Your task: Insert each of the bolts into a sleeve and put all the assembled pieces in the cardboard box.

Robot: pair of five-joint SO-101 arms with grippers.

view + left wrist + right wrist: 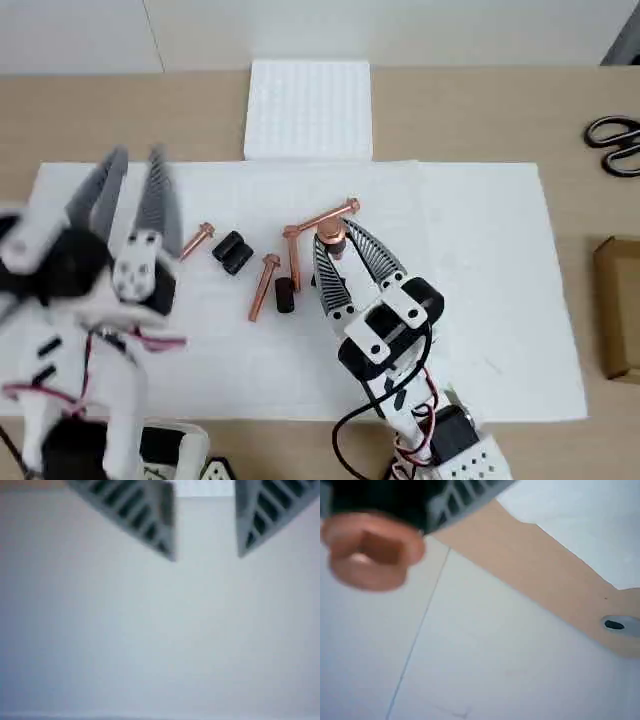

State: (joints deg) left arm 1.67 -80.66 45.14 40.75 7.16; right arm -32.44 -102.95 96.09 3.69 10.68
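My right gripper (pixel 342 235) is shut on a copper bolt (pixel 330 240) over the middle of the white sheet. In the right wrist view the bolt's head (pixel 370 550) sticks out below a black part that may be a sleeve. Four more copper bolts (pixel 197 241) (pixel 264 287) (pixel 322 218) lie loose on the sheet. Several black sleeves (pixel 232 252) (pixel 285 295) lie among them. My left gripper (pixel 135 180) (pixel 206 556) hangs open above the sheet's left part with nothing between its fingers. The cardboard box (pixel 618 305) stands at the right edge.
A white paper sheet (pixel 480 300) covers the tan table. A white foam block (pixel 308 110) sits behind it. Scissors (pixel 612 143) lie at the far right. The sheet's right half is bare.
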